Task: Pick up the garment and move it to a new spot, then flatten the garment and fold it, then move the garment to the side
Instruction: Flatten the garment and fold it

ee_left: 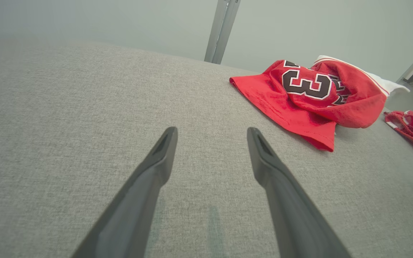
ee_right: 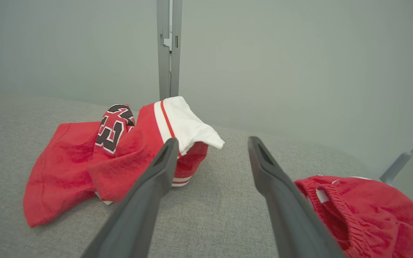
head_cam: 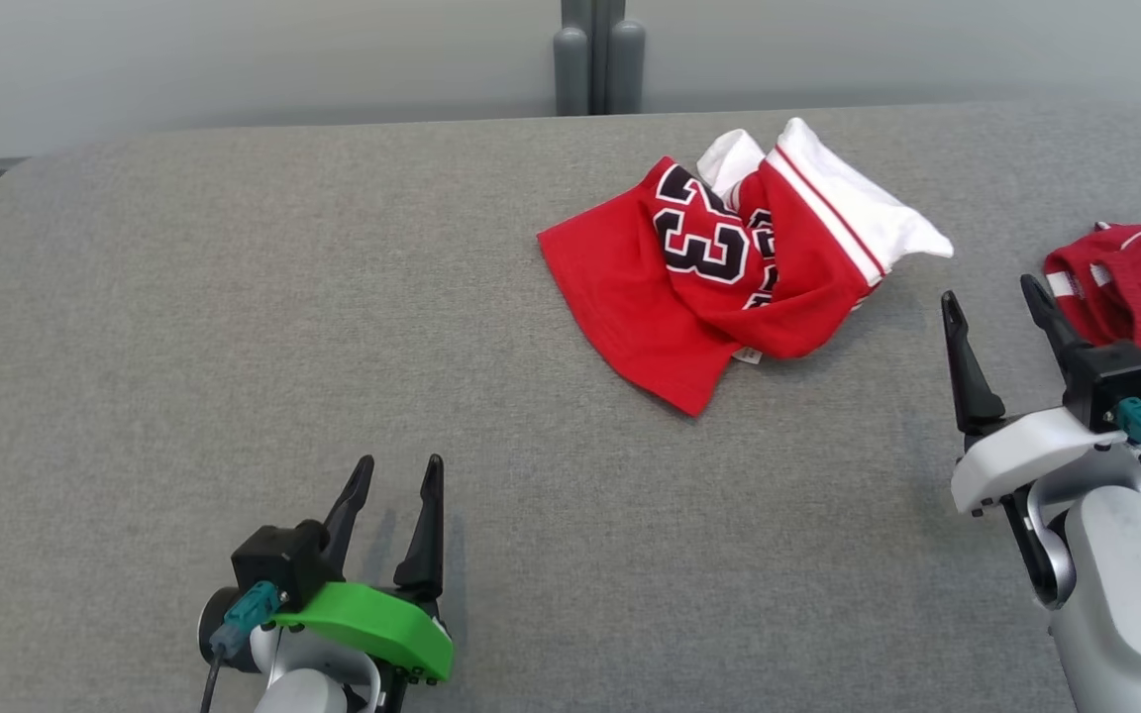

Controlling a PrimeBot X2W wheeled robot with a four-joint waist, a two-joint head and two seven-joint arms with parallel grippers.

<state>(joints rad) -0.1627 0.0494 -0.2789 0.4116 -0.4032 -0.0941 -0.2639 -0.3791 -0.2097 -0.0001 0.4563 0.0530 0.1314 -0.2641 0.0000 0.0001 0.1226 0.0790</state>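
The garment (head_cam: pixel 729 272) is a red jersey with a black number and a white sleeve, lying crumpled on the grey table toward the back right. It also lies at upper right in the left wrist view (ee_left: pixel 310 96) and left of centre in the right wrist view (ee_right: pixel 120 157). My right gripper (head_cam: pixel 991 297) stands open just right of the garment, apart from it, with nothing between its fingers (ee_right: pixel 210 143). My left gripper (head_cam: pixel 400 470) is open near the front left, well away from the cloth, hovering over bare table (ee_left: pixel 212 134).
A second red garment (head_cam: pixel 1140 292) with a white-trimmed waistband lies at the table's right edge, just beyond my right gripper (ee_right: pixel 364 211). A grey post (head_cam: pixel 598 59) stands behind the table's far edge against a pale wall. The grey cloth tabletop (head_cam: pixel 234 297) stretches wide on the left.
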